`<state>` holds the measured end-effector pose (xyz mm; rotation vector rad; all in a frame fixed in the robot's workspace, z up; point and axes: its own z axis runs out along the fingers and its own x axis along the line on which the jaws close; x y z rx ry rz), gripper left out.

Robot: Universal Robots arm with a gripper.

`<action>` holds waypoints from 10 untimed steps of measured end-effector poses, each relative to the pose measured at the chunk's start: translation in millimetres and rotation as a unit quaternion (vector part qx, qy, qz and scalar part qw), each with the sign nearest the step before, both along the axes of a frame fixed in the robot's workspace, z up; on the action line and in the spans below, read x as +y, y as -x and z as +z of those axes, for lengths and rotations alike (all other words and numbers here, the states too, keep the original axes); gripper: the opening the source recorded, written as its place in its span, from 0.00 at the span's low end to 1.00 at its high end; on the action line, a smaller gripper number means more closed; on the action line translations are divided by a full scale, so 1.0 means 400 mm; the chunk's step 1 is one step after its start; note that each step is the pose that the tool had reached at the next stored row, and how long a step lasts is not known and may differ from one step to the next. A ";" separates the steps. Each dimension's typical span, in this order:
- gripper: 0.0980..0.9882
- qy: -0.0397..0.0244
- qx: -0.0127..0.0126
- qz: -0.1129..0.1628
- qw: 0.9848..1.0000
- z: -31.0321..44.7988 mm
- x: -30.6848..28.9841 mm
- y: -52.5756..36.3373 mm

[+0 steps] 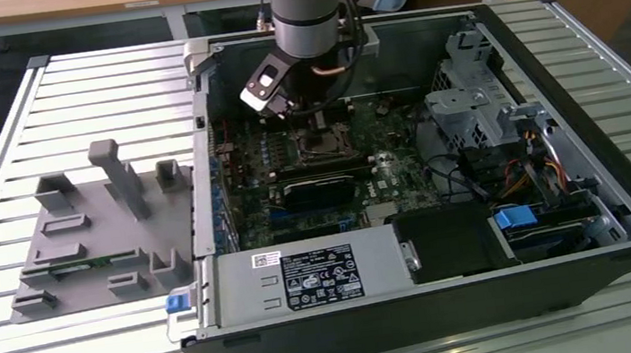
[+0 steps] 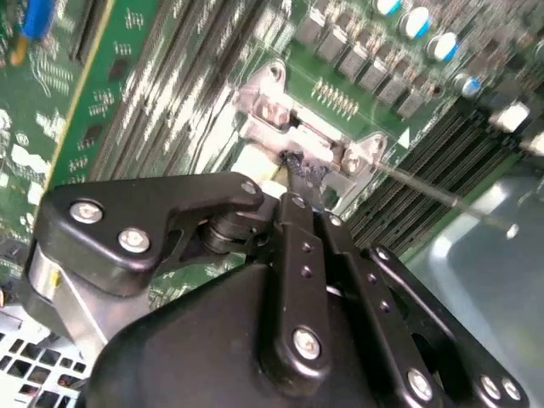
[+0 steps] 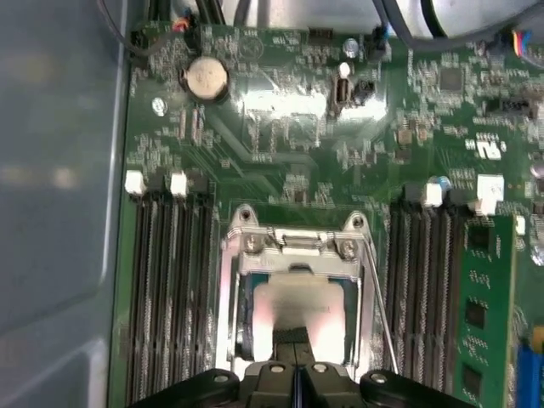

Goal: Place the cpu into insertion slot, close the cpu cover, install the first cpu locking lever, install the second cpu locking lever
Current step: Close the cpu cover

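Observation:
The insertion slot (image 1: 318, 146) sits on the green motherboard inside the open computer case. In the first wrist view the pale cpu (image 3: 297, 302) lies inside it, with the silvery cpu cover (image 3: 229, 289) lying as a frame around it. My gripper (image 1: 315, 124) hangs straight above the socket. Its black fingers are pressed together, shut, and in both wrist views my gripper (image 3: 297, 370) (image 2: 299, 170) has its tips down at the socket's metal rim. A thin locking lever (image 3: 380, 314) runs along one side of the socket and sticks out over the memory slots as a bare rod (image 2: 442, 197).
Memory slots (image 3: 166, 280) flank the socket on both sides. A long black card (image 1: 317, 190) lies nearer the power supply (image 1: 303, 277). The drive cage (image 1: 470, 112) and cables stand at the exterior view's right. A grey fixture plate (image 1: 94, 231) rests outside the case.

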<state>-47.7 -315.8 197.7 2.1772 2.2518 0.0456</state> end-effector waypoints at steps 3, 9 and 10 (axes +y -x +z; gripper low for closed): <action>0.01 0.001 0.000 0.000 1.000 0.000 0.004 -0.014; 0.01 -0.001 -0.001 0.000 1.000 0.005 0.007 -0.018; 0.01 -0.001 -0.001 0.000 1.000 0.007 0.007 -0.017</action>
